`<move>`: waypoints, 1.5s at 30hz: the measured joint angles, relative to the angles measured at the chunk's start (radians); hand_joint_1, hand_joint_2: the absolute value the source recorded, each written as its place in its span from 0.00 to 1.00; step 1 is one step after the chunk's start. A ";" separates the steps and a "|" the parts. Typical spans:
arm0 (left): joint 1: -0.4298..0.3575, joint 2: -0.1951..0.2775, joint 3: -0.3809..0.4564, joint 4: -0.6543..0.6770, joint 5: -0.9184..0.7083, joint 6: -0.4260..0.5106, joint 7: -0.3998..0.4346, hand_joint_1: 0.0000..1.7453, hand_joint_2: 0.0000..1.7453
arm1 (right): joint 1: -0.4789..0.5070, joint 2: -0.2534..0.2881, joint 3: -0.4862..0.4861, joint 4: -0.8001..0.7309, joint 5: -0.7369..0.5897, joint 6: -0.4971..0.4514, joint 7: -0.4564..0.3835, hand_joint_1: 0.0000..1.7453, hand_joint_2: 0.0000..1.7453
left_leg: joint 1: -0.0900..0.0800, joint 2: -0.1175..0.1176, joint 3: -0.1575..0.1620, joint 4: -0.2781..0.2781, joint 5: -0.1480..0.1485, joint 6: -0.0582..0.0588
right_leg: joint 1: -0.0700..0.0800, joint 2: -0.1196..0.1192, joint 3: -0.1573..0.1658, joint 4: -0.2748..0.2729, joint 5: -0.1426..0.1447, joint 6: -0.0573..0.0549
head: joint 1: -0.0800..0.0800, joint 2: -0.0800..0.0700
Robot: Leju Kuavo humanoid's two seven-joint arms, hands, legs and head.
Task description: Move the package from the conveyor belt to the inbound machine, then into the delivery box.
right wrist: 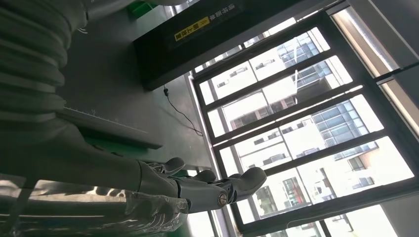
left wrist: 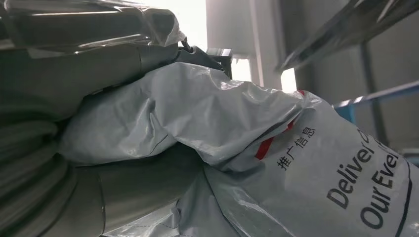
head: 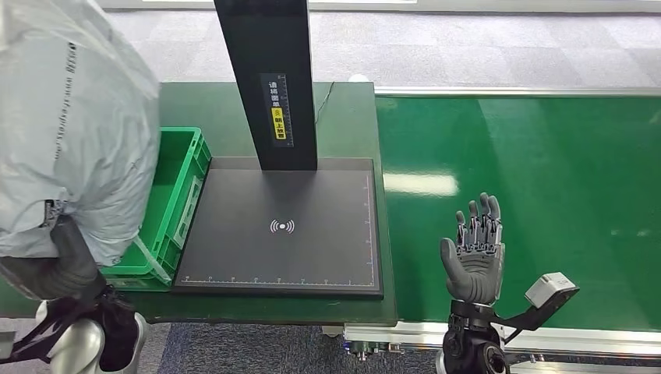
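Head view: the left hand (head: pixel 66 261) is gripping the grey package (head: pixel 70 132) from below and holding it up in the air, over the near left edge of the green delivery box (head: pixel 183 183). The black inbound machine (head: pixel 281 234) is lying between the box and the green conveyor belt (head: pixel 538 187). The right hand (head: pixel 474 253) is hovering over the belt, fingers spread, holding nothing.

Left wrist view: the package (left wrist: pixel 276 163) is pressing crumpled against the hand's cover.

Right wrist view: the right hand's fingers (right wrist: pixel 212 187) are extending straight, released.
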 joint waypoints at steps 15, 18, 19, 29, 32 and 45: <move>-0.140 0.102 0.180 0.269 -0.418 0.184 0.236 1.00 1.00 | 0.027 0.027 -0.016 -0.062 0.027 0.006 0.010 0.00 1.00 | 0.000 0.000 0.001 0.000 0.000 0.000 | 0.000 0.000 0.000 0.000 0.000 0.000 | 0.000 0.000; -0.155 0.124 0.192 0.362 -0.436 0.183 0.259 1.00 1.00 | 0.026 0.033 -0.018 -0.064 0.033 0.008 0.015 0.00 1.00 | 0.000 0.000 0.001 0.000 0.000 0.000 | 0.000 0.000 0.000 0.000 0.000 0.000 | 0.000 0.000; -0.159 0.130 0.195 0.392 -0.440 0.180 0.270 1.00 1.00 | 0.025 0.034 -0.019 -0.064 0.034 0.011 0.017 0.00 1.00 | 0.000 0.000 0.000 0.000 0.000 0.000 | 0.000 0.000 0.000 0.000 0.000 0.000 | 0.000 0.000; -0.205 0.184 0.252 0.635 -0.444 0.135 0.324 0.63 1.00 | 0.014 0.035 -0.018 -0.063 0.039 0.027 0.031 0.00 1.00 | 0.000 0.000 0.000 0.000 0.000 0.000 | 0.000 0.000 0.000 0.000 0.000 0.000 | 0.000 0.000; -0.221 0.196 0.272 0.675 -0.447 0.117 0.339 0.00 1.00 | 0.008 0.035 -0.017 -0.060 0.039 0.030 0.032 0.00 1.00 | 0.000 0.000 0.000 0.000 0.000 0.000 | 0.000 0.000 0.000 0.000 0.000 0.000 | 0.000 0.000; -0.230 0.184 0.290 0.528 -0.274 0.104 0.250 0.00 1.00 | -0.006 0.034 -0.002 -0.032 0.036 0.039 0.038 0.00 1.00 | 0.000 0.000 0.000 0.000 0.000 0.000 | 0.000 0.000 0.000 0.000 0.000 0.000 | 0.000 0.000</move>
